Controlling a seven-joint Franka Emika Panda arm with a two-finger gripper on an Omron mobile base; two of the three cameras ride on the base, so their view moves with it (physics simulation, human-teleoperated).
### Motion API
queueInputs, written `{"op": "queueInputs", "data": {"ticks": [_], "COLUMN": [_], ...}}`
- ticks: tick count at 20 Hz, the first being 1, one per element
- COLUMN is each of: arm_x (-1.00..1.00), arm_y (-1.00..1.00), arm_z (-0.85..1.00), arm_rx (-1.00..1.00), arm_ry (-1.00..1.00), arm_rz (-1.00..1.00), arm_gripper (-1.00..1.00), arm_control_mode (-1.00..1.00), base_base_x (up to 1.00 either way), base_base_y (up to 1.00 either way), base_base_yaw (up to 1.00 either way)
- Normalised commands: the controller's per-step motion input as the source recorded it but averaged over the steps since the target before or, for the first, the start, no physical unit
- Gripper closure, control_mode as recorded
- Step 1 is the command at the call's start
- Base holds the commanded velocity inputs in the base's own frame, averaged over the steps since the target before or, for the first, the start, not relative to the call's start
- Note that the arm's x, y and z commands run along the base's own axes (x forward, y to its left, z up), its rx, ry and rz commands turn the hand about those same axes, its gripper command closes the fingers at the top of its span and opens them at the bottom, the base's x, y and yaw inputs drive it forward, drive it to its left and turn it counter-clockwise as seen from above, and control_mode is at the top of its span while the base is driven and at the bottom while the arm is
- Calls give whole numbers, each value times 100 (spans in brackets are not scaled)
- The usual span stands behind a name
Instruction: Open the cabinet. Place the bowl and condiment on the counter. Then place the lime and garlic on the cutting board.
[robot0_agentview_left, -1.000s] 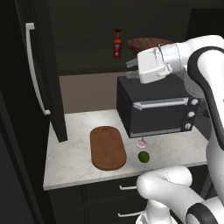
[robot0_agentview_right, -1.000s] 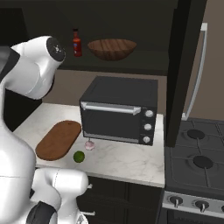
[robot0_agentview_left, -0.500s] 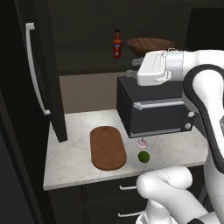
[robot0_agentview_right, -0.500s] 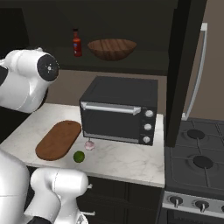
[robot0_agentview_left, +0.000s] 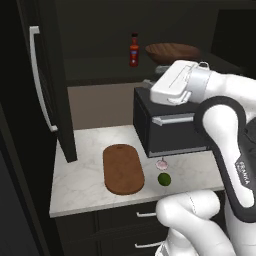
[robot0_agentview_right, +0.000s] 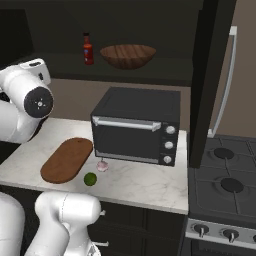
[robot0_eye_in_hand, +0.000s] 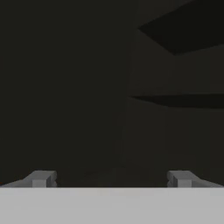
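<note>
Two cabinet (robot0_agentview_left: 47, 90) doors stand open; condiment (robot0_agentview_left: 134, 50) upright on the shelf, bowl (robot0_agentview_left: 172, 52) at its 3 o'clock. Cutting board (robot0_agentview_left: 123, 168) lies on the counter (robot0_agentview_left: 75, 185), long axis 12-to-6. Garlic (robot0_agentview_left: 162, 163) and lime (robot0_agentview_left: 164, 179) lie at its 3 o'clock. Gripper (robot0_eye_in_hand: 111, 178) released, jaws wide, empty.

A black toaster oven (robot0_agentview_right: 136, 127) with a silver handle and three knobs stands against a beige-brown back wall (robot0_agentview_left: 100, 105). At three o'clock of it in the right base view lies a dark gas stove (robot0_agentview_right: 225, 187) with round burners and front knobs. Low drawers (robot0_agentview_left: 130, 227) with short silver handles sit at six o'clock. The light is dim.
</note>
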Motion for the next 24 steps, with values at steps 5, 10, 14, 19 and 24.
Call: {"op": "queueInputs", "data": {"ticks": [5, 10, 14, 19, 24], "arm_x": [0, 4, 6, 15, 21], "arm_y": [-3, -21, -43, -42, -25], "arm_z": [7, 17, 5, 2, 4], "arm_rx": [6, 1, 2, 0, 0], "arm_ry": [-14, -1, 0, 1, 1], "arm_rz": [-16, -14, -16, -15, -12], "arm_gripper": [-100, -100, -100, -100, -100], "arm_control_mode": [-100, -100, -100, -100, -100], "base_base_x": [0, 0, 0, 0, 0], "base_base_y": [0, 0, 0, 0, 0], "base_base_yaw": [0, 0, 0, 0, 0]}}
